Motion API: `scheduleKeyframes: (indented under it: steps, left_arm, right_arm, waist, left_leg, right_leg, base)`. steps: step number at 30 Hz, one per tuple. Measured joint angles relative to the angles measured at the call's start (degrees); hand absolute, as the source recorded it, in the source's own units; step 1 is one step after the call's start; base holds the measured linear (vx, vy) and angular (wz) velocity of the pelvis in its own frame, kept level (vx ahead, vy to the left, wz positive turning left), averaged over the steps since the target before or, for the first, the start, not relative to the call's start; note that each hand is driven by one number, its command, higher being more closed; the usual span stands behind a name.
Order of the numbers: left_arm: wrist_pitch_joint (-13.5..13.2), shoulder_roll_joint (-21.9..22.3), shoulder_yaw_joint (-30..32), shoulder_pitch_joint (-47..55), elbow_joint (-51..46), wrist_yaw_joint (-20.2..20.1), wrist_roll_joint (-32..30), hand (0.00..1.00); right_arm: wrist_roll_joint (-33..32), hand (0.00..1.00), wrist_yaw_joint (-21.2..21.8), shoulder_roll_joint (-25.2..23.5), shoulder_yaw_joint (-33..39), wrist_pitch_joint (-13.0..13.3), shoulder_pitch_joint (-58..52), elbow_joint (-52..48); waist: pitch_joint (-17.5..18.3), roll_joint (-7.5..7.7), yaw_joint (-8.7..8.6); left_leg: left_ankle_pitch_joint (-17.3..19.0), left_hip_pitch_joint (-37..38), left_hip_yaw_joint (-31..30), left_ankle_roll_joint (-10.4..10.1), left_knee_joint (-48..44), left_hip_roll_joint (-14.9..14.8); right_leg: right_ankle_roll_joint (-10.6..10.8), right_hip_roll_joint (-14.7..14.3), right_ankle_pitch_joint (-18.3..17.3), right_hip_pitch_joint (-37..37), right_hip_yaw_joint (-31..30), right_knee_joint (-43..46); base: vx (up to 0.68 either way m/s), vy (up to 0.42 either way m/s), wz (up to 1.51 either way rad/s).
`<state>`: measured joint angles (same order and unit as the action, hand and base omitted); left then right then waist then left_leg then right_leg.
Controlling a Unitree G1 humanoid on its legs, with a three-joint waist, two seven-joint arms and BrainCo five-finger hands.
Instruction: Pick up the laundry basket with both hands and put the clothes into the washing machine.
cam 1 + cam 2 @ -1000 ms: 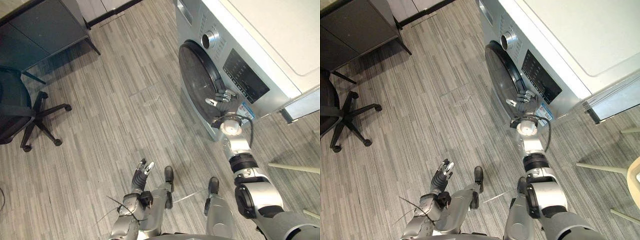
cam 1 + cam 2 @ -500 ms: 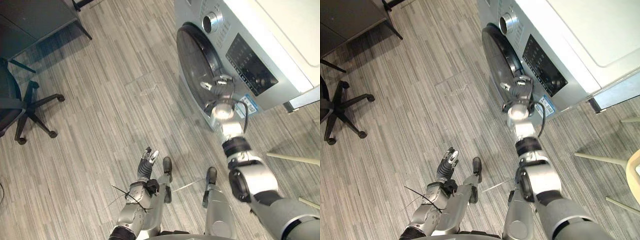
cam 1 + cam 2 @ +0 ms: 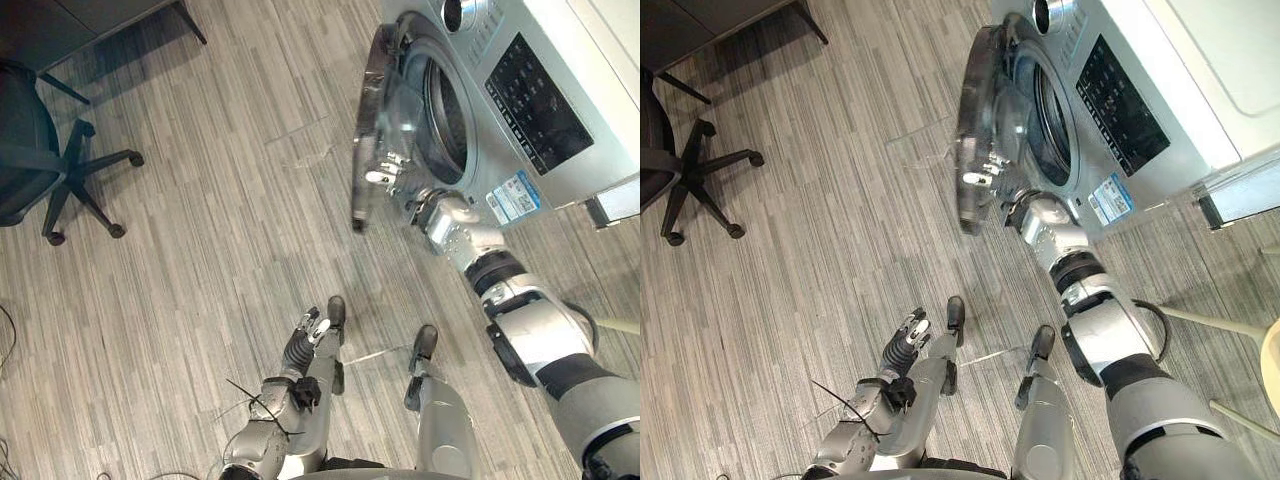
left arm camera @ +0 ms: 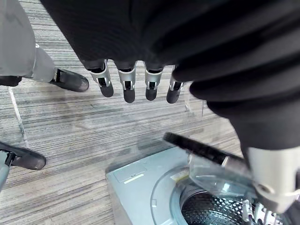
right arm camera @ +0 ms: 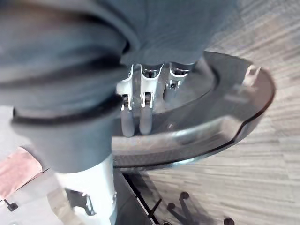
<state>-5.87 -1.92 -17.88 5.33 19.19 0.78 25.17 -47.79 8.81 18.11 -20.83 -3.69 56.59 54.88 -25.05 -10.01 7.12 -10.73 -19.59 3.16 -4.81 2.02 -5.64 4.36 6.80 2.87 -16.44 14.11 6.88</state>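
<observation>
The right hand [image 3: 405, 192], fingers straight, rests on the half-open washing machine door [image 3: 372, 110] from its inner side, far nearer than the relaxed left hand [image 3: 300, 348].

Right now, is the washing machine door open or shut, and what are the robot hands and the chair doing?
Washing machine door: open, swung out wide.
Drum: no clothes in the part that shows.
Right robot hand: open, fingers straight against the door.
Left robot hand: open, holding nothing, down low.
Chair: upright on its wheels.
</observation>
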Motion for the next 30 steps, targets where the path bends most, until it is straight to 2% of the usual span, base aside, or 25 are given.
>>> scheduleKeyframes:
  steps: [3,8,10,12,14,16,17,20,22,23,25,27,28,30]
  left_arm:
    - [-0.2,-0.1,0.1,-0.9,-0.2,0.0,-0.1,0.0]
    - [-0.7,-0.6,0.1,-6.2,-0.6,0.6,-4.0,0.0]
    - [-1.3,-0.8,0.1,-11.6,1.5,0.9,-7.2,0.0]
    - [-1.8,-1.6,0.4,-18.5,7.5,1.8,-10.4,0.0]
    - [-1.6,-3.2,2.1,-28.5,17.2,3.5,-16.3,0.0]
    - [-0.9,-5.5,4.5,-35.1,23.8,4.5,-18.1,0.0]
    - [-0.1,-7.9,6.1,-39.4,28.0,4.5,-18.0,0.0]
    - [2.0,-14.2,11.3,-47.7,34.2,4.9,-16.9,0.0]
    - [2.4,-16.9,14.9,-50.8,34.2,6.1,-16.8,0.0]
    - [2.7,-17.4,17.6,-52.0,32.6,7.4,-16.8,0.0]
    - [2.8,-17.3,19.0,-51.1,29.4,8.4,-16.8,0.0]
    - [2.8,-15.5,20.8,-46.0,24.2,8.4,-16.6,0.0]
    - [2.8,-14.7,20.8,-44.3,23.0,8.4,-16.5,0.0]
    - [2.4,-9.7,20.7,-37.0,19.2,8.2,-15.3,0.0]
  right_arm:
    - [-1.7,0.0,-0.2,-0.1,0.0,0.1,-3.0,0.0]
    - [-1.6,0.0,-0.9,-1.2,1.0,3.0,-7.7,-0.3]
    - [-1.2,0.0,-1.6,-3.1,3.0,3.9,-11.4,-0.9]
    - [-1.1,0.0,-2.5,-5.0,4.6,5.1,-15.3,-2.7]
    - [0.1,0.0,-3.1,-7.5,5.4,5.9,-19.3,-3.9]
    - [2.2,0.0,-3.8,-8.9,5.8,6.0,-21.8,-4.1]
    - [3.9,0.0,-4.0,-9.8,6.6,6.0,-23.7,-4.2]
    - [7.9,0.0,-4.2,-11.0,7.6,6.1,-28.5,-4.6]
    - [9.8,0.0,-4.2,-11.5,8.6,6.0,-32.1,-5.1]
    - [11.6,0.0,-4.1,-11.8,9.1,6.0,-36.0,-7.2]
    - [13.4,0.0,-4.1,-12.8,9.4,6.0,-39.6,-9.1]
    - [15.3,0.0,-4.2,-14.7,10.9,6.0,-43.9,-12.2]
    - [16.1,0.0,-4.5,-15.1,11.3,6.0,-45.0,-13.1]
    - [17.0,0.0,-5.7,-15.9,13.6,6.1,-48.8,-16.5]
  waist:
    - [0.0,0.0,-0.01]
    - [0.0,0.04,-0.27]
    - [-0.1,0.23,-1.3]
    - [-0.7,1.11,-2.35]
    - [-1.6,2.59,-4.2]
    - [-2.5,4.2,-5.36]
    - [-2.7,5.09,-6.42]
    - [-2.9,7.19,-7.57]
    - [-3.1,7.77,-8.15]
    - [-3.2,8.08,-8.3]
    - [-3.2,8.74,-7.78]
    - [-3.3,9.25,-7.64]
    - [-3.3,9.25,-7.68]
    - [-3.3,9.25,-7.99]
  left_leg:
    - [-0.8,0.1,0.1,1.0,0.0,0.4]
    - [-0.8,0.7,1.6,1.0,0.0,0.5]
    - [-0.7,0.7,2.1,1.0,-0.1,0.4]
    - [-0.7,0.6,2.9,1.0,-0.1,0.2]
    - [-0.4,-0.2,4.2,0.9,-0.1,-0.3]
    - [-0.5,-1.0,5.2,0.8,-0.1,-0.7]
    - [-0.5,-1.9,5.8,0.8,-0.1,-1.0]
    - [-0.6,-3.2,7.6,0.6,-0.3,-2.0]
    - [-0.6,-3.9,8.3,0.6,-1.1,-2.4]
    - [0.1,-4.3,9.0,0.8,-2.4,-3.0]
    - [2.4,-5.2,10.1,0.9,-6.7,-4.1]
    - [8.9,-6.2,12.8,1.0,-16.8,-7.3]
    - [10.6,-6.2,13.5,1.0,-19.4,-8.3]
    - [17.0,-4.8,17.3,1.1,-28.3,-11.6]
  right_leg:
    - [0.2,0.3,-0.3,0.0,0.0,0.3]
    - [0.3,0.8,-1.2,-1.4,-1.8,2.4]
    - [0.2,0.8,-1.4,-2.4,-2.3,3.5]
    - [0.0,0.8,-1.7,-3.6,-3.2,4.7]
    - [-0.4,0.2,-1.7,-5.6,-4.6,5.1]
    - [-0.3,0.1,-1.1,-7.1,-4.9,5.1]
    - [-0.5,-0.1,-0.5,-8.1,-5.0,4.7]
    - [-0.7,-1.2,1.3,-9.7,-6.5,3.4]
    - [-0.5,-1.6,1.9,-9.9,-6.8,2.6]
    - [-0.6,-1.9,2.0,-9.9,-7.2,2.4]
    - [-1.1,-2.5,2.3,-9.8,-8.4,2.7]
    - [-1.1,-4.2,1.8,-9.0,-11.4,4.3]
    - [-1.1,-4.8,1.5,-8.8,-12.3,5.1]
    - [-0.7,-6.8,-0.4,-8.7,-16.7,9.3]
  base:
    - [0.12,-0.036,0.04]
    - [0.05,-0.037,-0.16]
    - [-0.03,-0.045,-0.21]
    - [-0.07,-0.046,-0.23]
    - [-0.08,-0.052,-0.33]
    - [-0.08,-0.051,-0.36]
    - [-0.07,-0.048,-0.3]
    - [-0.02,-0.048,-0.35]
    - [0.01,-0.051,-0.19]
    - [0.02,-0.033,-0.18]
    - [0.05,-0.053,-0.42]
    - [0.07,-0.065,-0.84]
    - [0.05,-0.025,-1.0]
    - [0.03,0.051,-1.11]
